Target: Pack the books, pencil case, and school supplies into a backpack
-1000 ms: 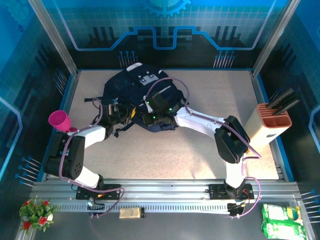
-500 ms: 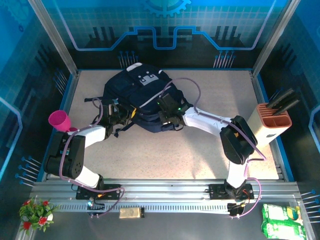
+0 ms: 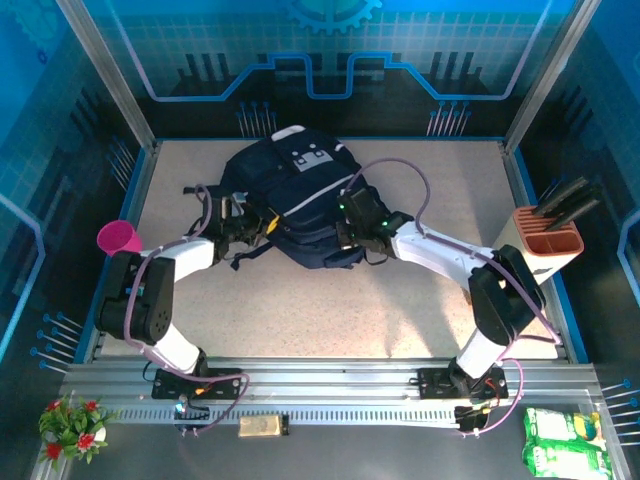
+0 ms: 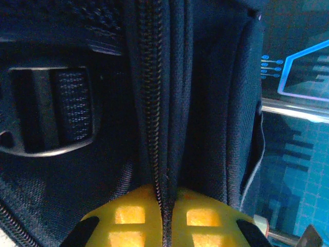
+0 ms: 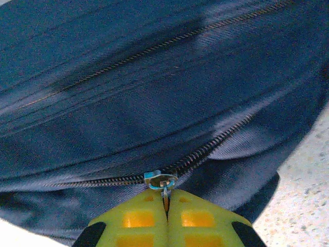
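Packing judged done bar zipping: left gripper (image 4: 163, 205) nipped tight on the seam (image 4: 152, 103) of the backpack (image 3: 290, 195) at 8 o'clock, right gripper (image 5: 165, 199) pinching the zipper pull (image 5: 161, 180) at 4 o'clock.

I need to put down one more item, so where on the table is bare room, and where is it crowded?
Free: the tabletop strip in front of the backpack, between the two arms; also the far right corner, between backpack and knife block. Crowded: the backpack's near edge, where left gripper and right gripper are clamped, and around the pink cup.
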Controlling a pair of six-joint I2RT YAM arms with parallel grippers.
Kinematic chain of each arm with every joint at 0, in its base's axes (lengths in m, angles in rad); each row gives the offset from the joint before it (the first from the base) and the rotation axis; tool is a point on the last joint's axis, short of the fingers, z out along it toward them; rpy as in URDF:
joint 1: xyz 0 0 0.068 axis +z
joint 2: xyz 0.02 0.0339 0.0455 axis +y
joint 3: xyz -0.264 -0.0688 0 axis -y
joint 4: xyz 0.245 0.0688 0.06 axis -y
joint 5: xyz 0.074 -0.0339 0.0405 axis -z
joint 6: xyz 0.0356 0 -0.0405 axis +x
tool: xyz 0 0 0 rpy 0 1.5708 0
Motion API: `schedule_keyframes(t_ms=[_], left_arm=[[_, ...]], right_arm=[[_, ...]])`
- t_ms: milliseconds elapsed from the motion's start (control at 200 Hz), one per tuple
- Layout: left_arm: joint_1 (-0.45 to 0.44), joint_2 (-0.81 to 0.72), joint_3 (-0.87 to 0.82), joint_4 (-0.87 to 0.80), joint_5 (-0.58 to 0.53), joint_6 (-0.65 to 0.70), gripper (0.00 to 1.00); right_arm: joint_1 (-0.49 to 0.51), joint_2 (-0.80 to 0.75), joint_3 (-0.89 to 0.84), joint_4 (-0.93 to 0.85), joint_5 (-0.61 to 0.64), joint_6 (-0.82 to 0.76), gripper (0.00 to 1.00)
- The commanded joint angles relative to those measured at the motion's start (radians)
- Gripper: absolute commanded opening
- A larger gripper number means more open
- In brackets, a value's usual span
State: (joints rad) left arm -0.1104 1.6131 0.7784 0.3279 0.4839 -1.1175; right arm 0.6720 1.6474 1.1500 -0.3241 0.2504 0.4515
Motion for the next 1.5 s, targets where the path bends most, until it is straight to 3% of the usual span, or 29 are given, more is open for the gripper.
schedule_keyframes(t_ms=[0,215,400,650,895,1091,1206,1496], left_arm=[[0.015,0.029,0.099,-0.061,0.006,0.107,0.03],[0.065,0.040,0.164,-0.167,-0.030,0.183,0.05],[0.122,-0.032,0.136,-0.270,-0.096,0.234,0.22],[0.157,-0.243,0.035,-0.444,-0.227,0.265,0.43],[0.145,-0.371,-0.052,-0.469,-0.112,0.168,0.54],[0.089,-0.369,-0.107,-0.312,-0.051,-0.004,0.57],[0.051,-0.333,-0.115,-0.259,-0.062,-0.086,0.53],[-0.001,-0.241,-0.120,-0.162,-0.075,-0.162,0.50]], right_arm=[[0.008,-0.059,-0.055,0.015,-0.161,0.014,0.00],[0.084,-0.025,-0.031,0.109,-0.315,0.115,0.00],[0.135,0.076,0.082,0.155,-0.348,0.153,0.00],[0.142,0.214,0.241,0.146,-0.386,0.161,0.00],[0.145,0.269,0.307,0.140,-0.408,0.156,0.00],[0.147,0.277,0.312,0.146,-0.422,0.164,0.00],[0.149,0.275,0.310,0.146,-0.422,0.167,0.00],[0.150,0.263,0.302,0.146,-0.410,0.179,0.00]])
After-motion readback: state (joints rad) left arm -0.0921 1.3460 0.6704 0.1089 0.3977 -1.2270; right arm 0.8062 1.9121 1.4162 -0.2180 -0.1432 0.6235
